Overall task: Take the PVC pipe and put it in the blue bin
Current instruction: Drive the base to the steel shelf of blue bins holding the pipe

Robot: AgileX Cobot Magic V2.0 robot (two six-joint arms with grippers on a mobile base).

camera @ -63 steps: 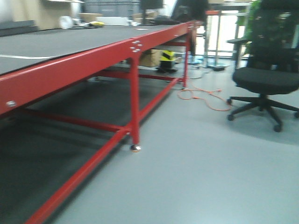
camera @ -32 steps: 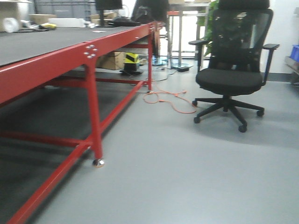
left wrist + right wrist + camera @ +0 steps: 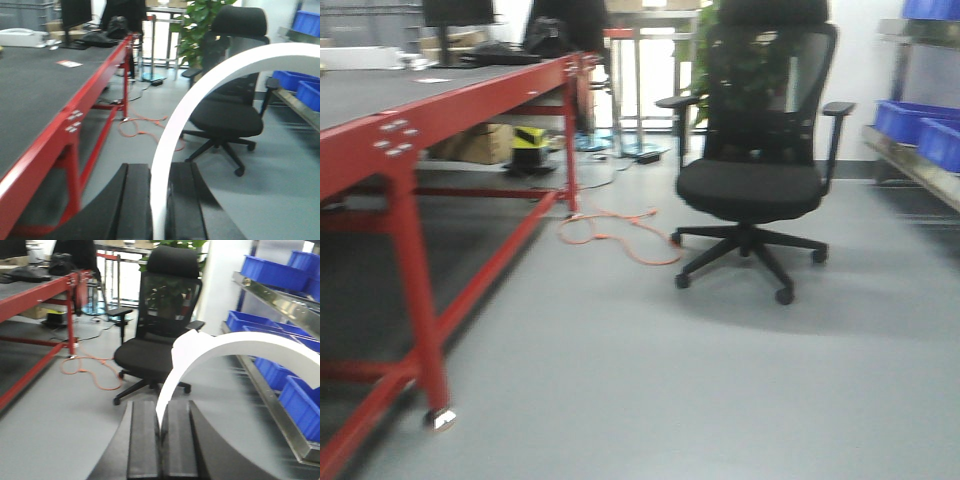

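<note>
Left wrist-mounted view has the left claw (image 3: 160, 172) closed narrowly on the PVC pipe (image 3: 171, 127). The white strip rises from between the 2 black fingers and curves up to the right, out of frame.

Right wrist-mounted view gives much the same picture on the other arm. The right claw (image 3: 161, 407) pinches a second PVC pipe (image 3: 240, 342), which arcs up and rightward in front of the blue bins (image 3: 302, 402) on a metal shelf (image 3: 280, 300). Both arcs bend the same way, so I judge them to be 2 separate pieces, though no view shows both at once.

The grab looks done, and only the placing is left. The bins sit well apart from either claw, across open floor. An office chair (image 3: 750, 180) stands between the red-framed surface (image 3: 380, 120) and the shelf. Which bin is meant cannot be told.

- **Cut off:** the far end of each arc runs out of frame, and a tab can be made out only on the right claw's arc.
- **Hidden:** the strip itself masks where each claw grips it.
- **Hard to make out:** the front view shows neither arm, and all 3 pictures are blurred.
</note>
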